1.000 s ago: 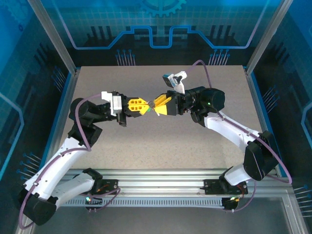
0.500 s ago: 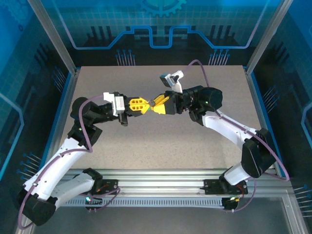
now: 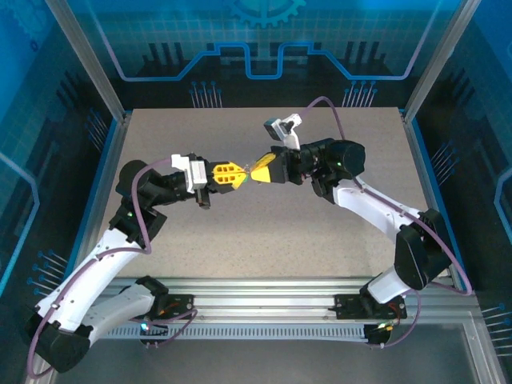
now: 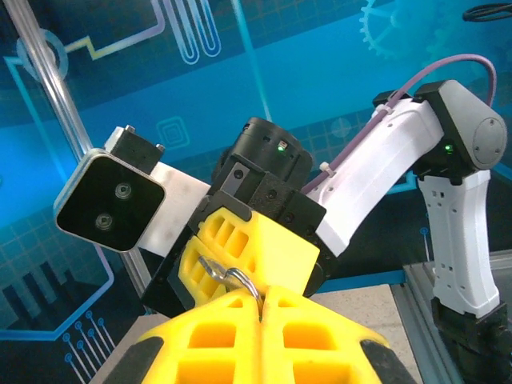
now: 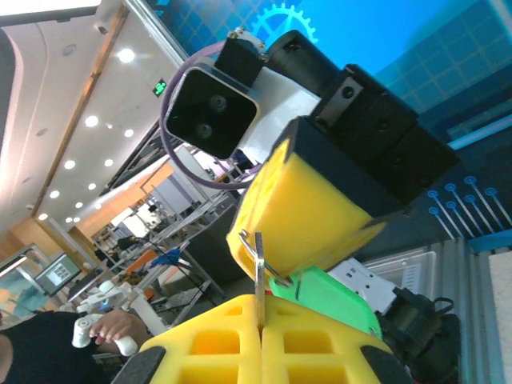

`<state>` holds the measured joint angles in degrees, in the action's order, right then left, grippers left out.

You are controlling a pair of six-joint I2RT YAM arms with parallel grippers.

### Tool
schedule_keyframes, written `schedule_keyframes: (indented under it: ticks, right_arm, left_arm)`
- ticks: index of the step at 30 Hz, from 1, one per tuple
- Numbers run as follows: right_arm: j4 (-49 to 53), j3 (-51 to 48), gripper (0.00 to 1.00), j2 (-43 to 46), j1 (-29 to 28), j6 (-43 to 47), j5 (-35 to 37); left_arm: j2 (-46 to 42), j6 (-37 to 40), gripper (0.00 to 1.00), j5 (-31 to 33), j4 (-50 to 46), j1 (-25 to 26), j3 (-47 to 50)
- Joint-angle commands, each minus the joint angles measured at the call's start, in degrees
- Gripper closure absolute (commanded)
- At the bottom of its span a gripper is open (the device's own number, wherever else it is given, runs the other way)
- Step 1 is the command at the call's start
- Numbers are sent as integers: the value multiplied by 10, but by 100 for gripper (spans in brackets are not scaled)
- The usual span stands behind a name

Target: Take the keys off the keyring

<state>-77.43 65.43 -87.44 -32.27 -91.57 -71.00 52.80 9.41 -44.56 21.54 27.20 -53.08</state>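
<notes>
Grey table lay under my two arms, inside blue walls. I counted one keyring, held in the air above the middle of the table; the keys I could not count. Both arms were bent inward, and my two grippers pointed at each other, tip to tip. My left gripper was clenched on the keyring. My right gripper was clenched on a thin metal piece; key or ring, I could not tell.
</notes>
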Motion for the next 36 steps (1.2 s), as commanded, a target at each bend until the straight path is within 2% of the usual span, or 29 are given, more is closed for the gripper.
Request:
schedule_keyframes:
  ticks: [1,3,5,7,9,11,15,23,36]
  right_arm:
    - [109,-13,100,44,16,111,16]
    - [257,-24,100,89,20,243,31]
    - [467,-18,100,142,15,420,61]
    - [635,0,100,185,-1,578,101]
    - [745,19,100,210,-26,690,153]
    - [807,32,100,222,-46,758,191]
    - [874,41,100,236,-78,843,277]
    - [850,1,100,287,-142,935,434]
    - [889,9,100,293,-248,1069,584]
  left_arm:
    - [-15,10,100,-8,-15,4,-1]
    - [-19,12,100,-7,-21,4,-2]
    - [-24,11,100,-7,-21,3,-1]
    - [-25,9,100,-8,-23,5,-2]
    - [-23,7,100,-9,-20,5,1]
    - [-22,-1,100,-7,-13,6,1]
    - [-20,-18,100,-4,3,7,3]
    - [-21,-14,100,12,-10,14,-1]
    - [-12,-5,100,50,-60,28,-23]
